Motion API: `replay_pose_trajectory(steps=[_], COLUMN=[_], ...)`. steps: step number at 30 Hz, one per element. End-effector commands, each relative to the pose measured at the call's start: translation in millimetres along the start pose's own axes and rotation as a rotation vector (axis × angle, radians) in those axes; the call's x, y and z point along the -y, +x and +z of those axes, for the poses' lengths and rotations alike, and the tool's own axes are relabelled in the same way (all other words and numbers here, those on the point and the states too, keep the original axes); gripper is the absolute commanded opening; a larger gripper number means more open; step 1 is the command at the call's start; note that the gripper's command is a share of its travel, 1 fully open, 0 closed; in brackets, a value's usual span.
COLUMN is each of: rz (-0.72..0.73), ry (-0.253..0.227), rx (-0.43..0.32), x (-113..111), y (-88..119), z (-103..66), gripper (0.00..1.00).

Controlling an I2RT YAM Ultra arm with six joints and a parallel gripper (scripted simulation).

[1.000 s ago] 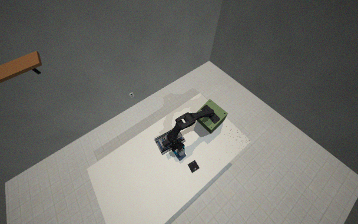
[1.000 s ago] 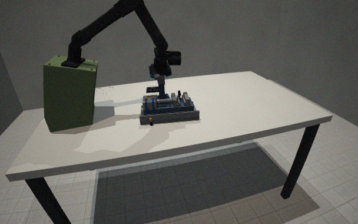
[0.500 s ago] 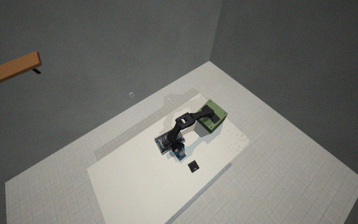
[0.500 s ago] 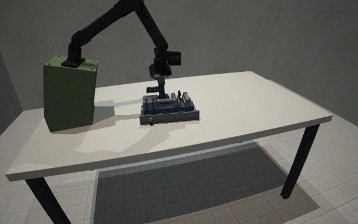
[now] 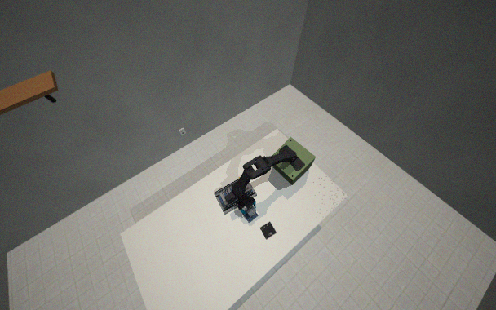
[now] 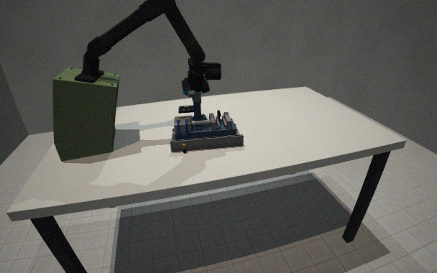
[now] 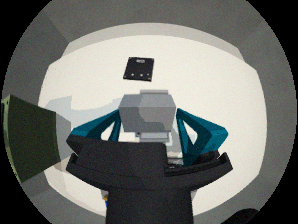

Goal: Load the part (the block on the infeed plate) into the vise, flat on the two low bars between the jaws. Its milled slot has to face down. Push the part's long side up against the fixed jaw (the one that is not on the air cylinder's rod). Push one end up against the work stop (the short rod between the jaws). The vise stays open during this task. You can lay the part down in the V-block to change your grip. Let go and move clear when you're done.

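In the wrist view a grey block, the part, sits between my gripper's two teal fingers, which stand open on either side of it. I cannot tell what the part rests on. The black infeed plate lies beyond it on the table with nothing on it; it also shows in the top view and the exterior view. The vise fixture stands on a grey base with jaws apart. My gripper points straight down just behind the fixture's left end. From above the gripper is at the near end of the vise.
The arm is mounted on a tall green pedestal at the table's left, also visible at the left edge of the wrist view. A small yellow-tipped knob sticks out of the fixture's front.
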State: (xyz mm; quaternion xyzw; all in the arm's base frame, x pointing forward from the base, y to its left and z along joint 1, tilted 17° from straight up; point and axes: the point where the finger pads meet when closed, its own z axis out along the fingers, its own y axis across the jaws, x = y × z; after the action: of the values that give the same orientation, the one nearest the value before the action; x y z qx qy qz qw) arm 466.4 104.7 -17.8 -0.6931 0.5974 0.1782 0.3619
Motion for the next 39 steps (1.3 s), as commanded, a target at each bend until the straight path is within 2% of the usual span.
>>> replay_pose_trajectory(steps=[1,26,27,39], rz=[-0.015,-0.015,-0.015,-0.015], ry=[0.022,0.022,0.022,0.022], rx=[0.025,0.025,0.025,0.025], x=[12.0,12.0,12.0,12.0], y=[-9.6,-9.6,-9.6,-9.6], z=[-10.4,-10.4,-10.4,-10.3], gripper=[0.81,0.81,0.00,0.00])
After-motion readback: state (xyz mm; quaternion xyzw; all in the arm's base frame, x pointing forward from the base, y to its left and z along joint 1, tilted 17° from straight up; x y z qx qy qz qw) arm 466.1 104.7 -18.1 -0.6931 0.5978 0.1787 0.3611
